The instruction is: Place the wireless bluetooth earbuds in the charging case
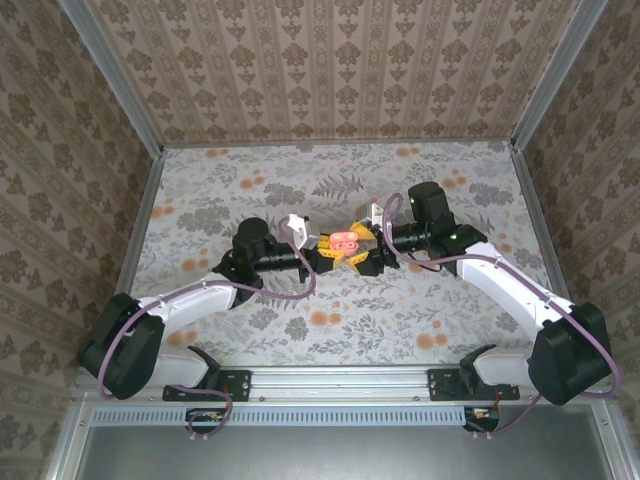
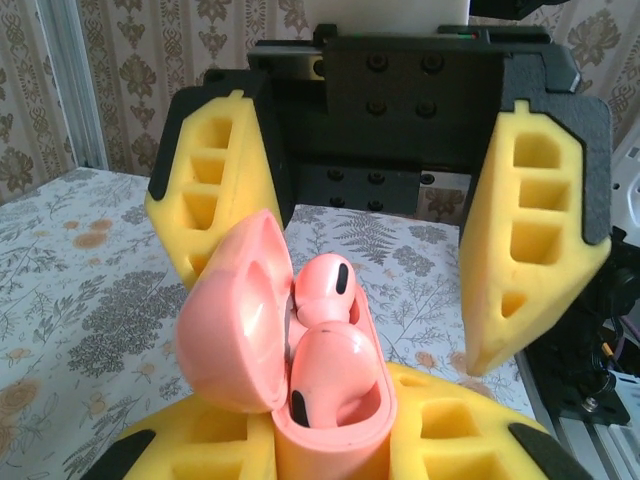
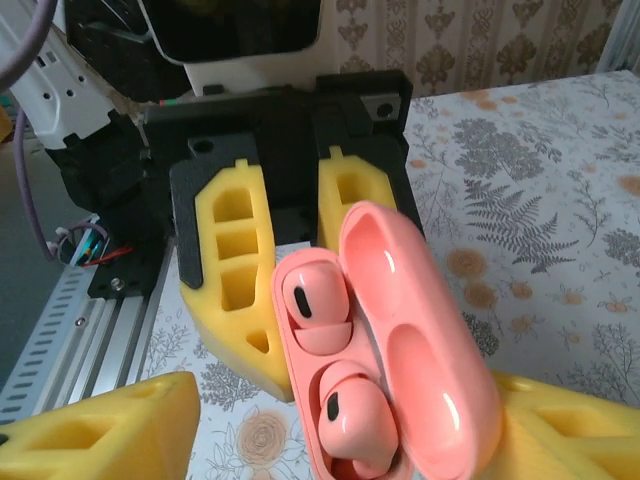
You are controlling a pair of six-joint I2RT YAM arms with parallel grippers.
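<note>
Left pincer (image 1: 323, 250) first: I have it clamped on the lower body of the charging case (image 2: 235, 325), foam fingers pressing its two flanks. It holds the case clear above the tabletop (image 1: 250, 190), between my two arms. My right pincer (image 1: 368, 253) faces it with its jaws wide apart, one finger on each side of the case and gripping nothing.

The lid stands open on its hinge, and both wireless bluetooth earbuds (image 3: 315, 300) sit in their wells, one above the other. They are pink like the case, each with a small dark spot.

I judge the case to be light, rigid and glossy, so it could slide or twist in a loose grip. The soft foam should help against that. The body's flat flanks are the right place to hold. The lid and hinge look like the weak part and should take no squeeze.

The buds are tiny, rounded and slick, which makes them poor things to pinch. I would sooner not touch them now that they look seated. If the lid is to close, a gentle push on its outer back with one right finger seems safest.
</note>
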